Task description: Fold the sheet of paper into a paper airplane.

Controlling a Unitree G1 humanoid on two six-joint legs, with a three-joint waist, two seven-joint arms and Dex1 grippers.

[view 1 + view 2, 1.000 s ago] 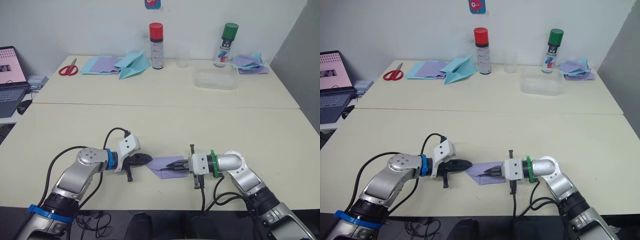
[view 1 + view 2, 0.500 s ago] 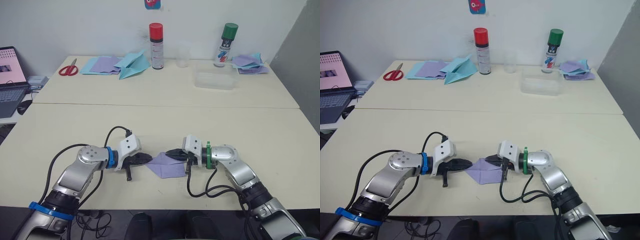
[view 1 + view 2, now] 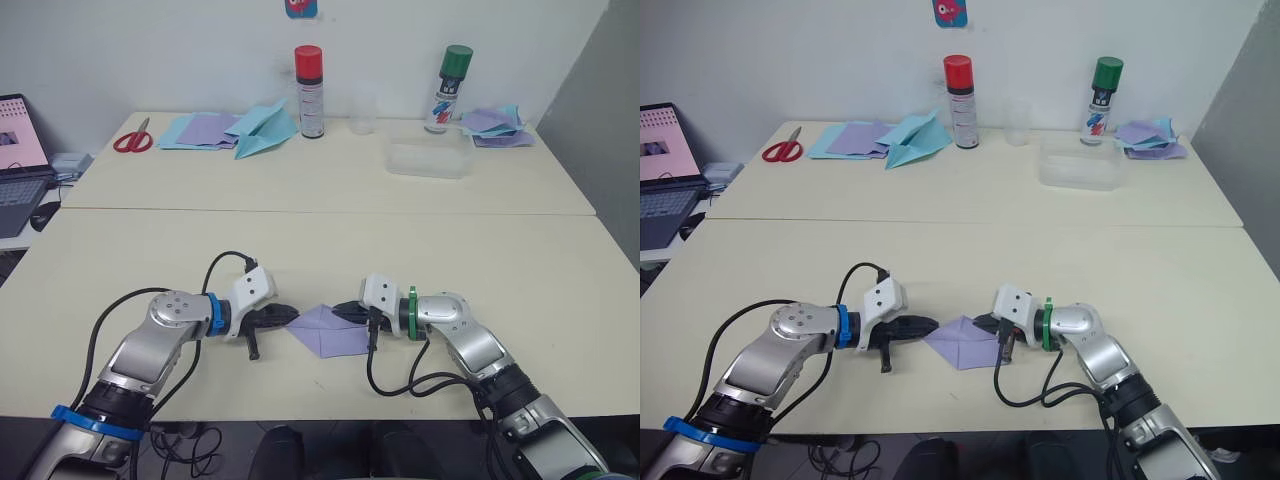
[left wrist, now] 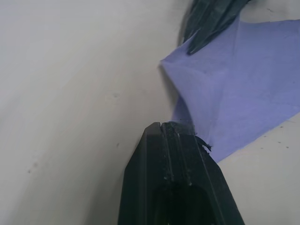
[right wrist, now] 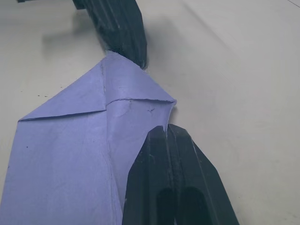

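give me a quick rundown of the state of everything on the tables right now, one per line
sheet of paper: lying flat, folded to a point, held at two corners
left gripper: shut on the paper's pointed end
right gripper: shut on a far corner of the paper
light-blue paper airplane: folded, lying loose
scissors: closed, lying flat
red-capped spray can: upright, cap on
green-capped spray can: upright, cap on
clear plastic container: lying flat

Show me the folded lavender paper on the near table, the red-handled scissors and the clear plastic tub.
folded lavender paper (image 3: 330,329), left eye view, middle of its flat face
red-handled scissors (image 3: 128,141), left eye view, handle loops
clear plastic tub (image 3: 431,160), left eye view, near wall
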